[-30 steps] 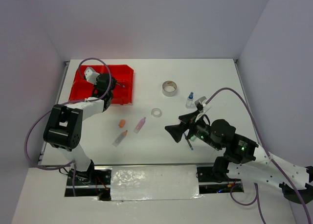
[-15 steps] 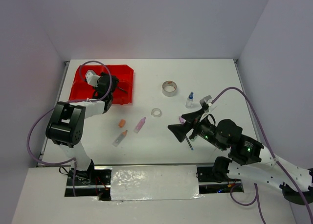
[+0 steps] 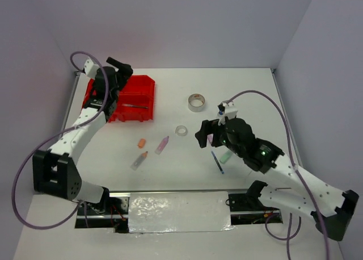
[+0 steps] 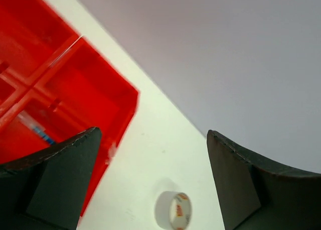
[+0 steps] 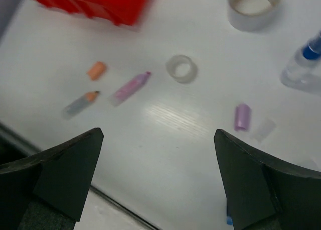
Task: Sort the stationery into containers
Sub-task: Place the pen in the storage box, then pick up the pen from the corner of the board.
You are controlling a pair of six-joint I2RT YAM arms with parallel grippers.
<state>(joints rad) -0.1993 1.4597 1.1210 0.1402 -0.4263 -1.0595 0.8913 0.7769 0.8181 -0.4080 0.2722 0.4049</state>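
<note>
Your left arm is lifting away from the red tray [image 3: 142, 87], where a second ago its tool was down inside. The left tool [image 3: 122, 65] is hanging by the tray's upper edge in the frame, its fingers spread wide with nothing between them. A thin pen [image 3: 136, 105] is lying inside the tray, toward its lower right (the left wrist view is catching only a blurred end of it).

Your right arm is shifting too, sinking a little toward the table near the middle of the frame. The right tool [image 5: 158, 139] is standing fully spread and empty over the tabletop [image 3: 249, 89]. Below it in the wrist view, you are seeing the clear tape ring [image 5: 181, 68], the pink marker [image 5: 129, 87], the orange-tipped marker [image 5: 79, 103] and the small orange piece [image 5: 96, 70] at the left. The purple piece [image 5: 242, 116] is lying at the right. The grey tape roll [image 5: 253, 6] and the blue-capped bottle [image 5: 303, 64] are sitting apart at the upper right. A dark-blue pen [image 3: 218, 160] and a green marker [image 3: 226, 156] are lying just beside each other under the right arm.
</note>
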